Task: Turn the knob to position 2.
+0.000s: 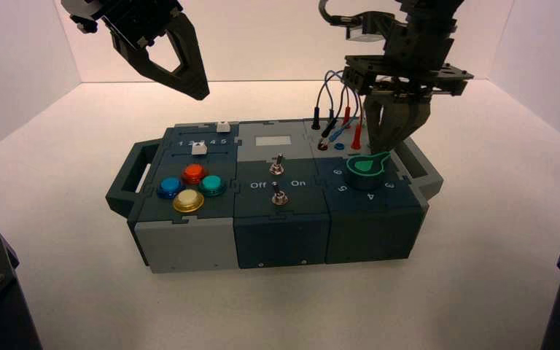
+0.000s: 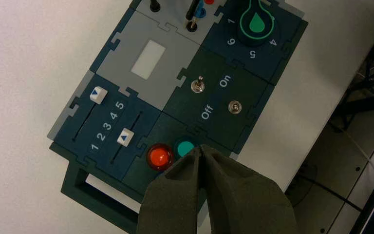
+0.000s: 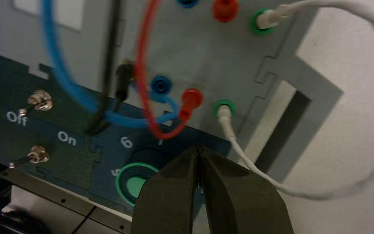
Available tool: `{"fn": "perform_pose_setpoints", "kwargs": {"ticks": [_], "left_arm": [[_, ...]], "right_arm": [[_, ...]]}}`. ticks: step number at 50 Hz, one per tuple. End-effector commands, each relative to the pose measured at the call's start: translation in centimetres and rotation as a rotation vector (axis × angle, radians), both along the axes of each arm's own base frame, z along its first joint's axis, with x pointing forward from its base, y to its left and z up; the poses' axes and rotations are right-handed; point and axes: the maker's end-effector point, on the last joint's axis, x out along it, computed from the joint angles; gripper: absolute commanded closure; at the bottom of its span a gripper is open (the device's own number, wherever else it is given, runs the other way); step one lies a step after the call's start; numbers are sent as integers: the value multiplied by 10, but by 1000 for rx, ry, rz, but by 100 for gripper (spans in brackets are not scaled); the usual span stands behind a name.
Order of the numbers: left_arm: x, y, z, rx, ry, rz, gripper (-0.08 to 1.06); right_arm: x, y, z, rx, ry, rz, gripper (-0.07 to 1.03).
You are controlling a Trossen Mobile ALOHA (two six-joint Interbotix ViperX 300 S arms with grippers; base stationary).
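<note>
The dark-green knob [image 1: 365,169] with its lighter green teardrop sits on the box's right front panel, and also shows in the left wrist view [image 2: 257,24] and the right wrist view [image 3: 134,185]. Its pointer tip aims toward the box's back right. White digits 6, 5, 4 and 3 curve round its front; position 2 is hidden. My right gripper [image 1: 390,146] is shut, its tips [image 3: 198,148] just beyond the pointer tip, low over the panel's back edge. My left gripper [image 1: 198,91] hangs shut high above the box's left rear [image 2: 200,148].
Red, blue, yellow and teal push buttons [image 1: 189,187] fill the left front panel. Two metal toggle switches [image 1: 278,180] stand between Off and On. Two white sliders [image 1: 200,149] sit at the left back. Plugged wires [image 1: 339,120] rise beside my right gripper. The box has a handle [image 1: 127,179] at each end.
</note>
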Motion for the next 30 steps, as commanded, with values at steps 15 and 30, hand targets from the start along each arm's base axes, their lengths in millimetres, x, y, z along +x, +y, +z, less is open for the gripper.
{"fn": "perform_pose_setpoints", "kwargs": {"ticks": [15,30], "left_arm": [[2,-3,4,-8,-13,-8,101],[3,-4,3,-3,-14,-10,101]], "right_arm": [[16,-14,45,19,-53,-35,99],[-12,-19,47,19,1,-28,99]]}}
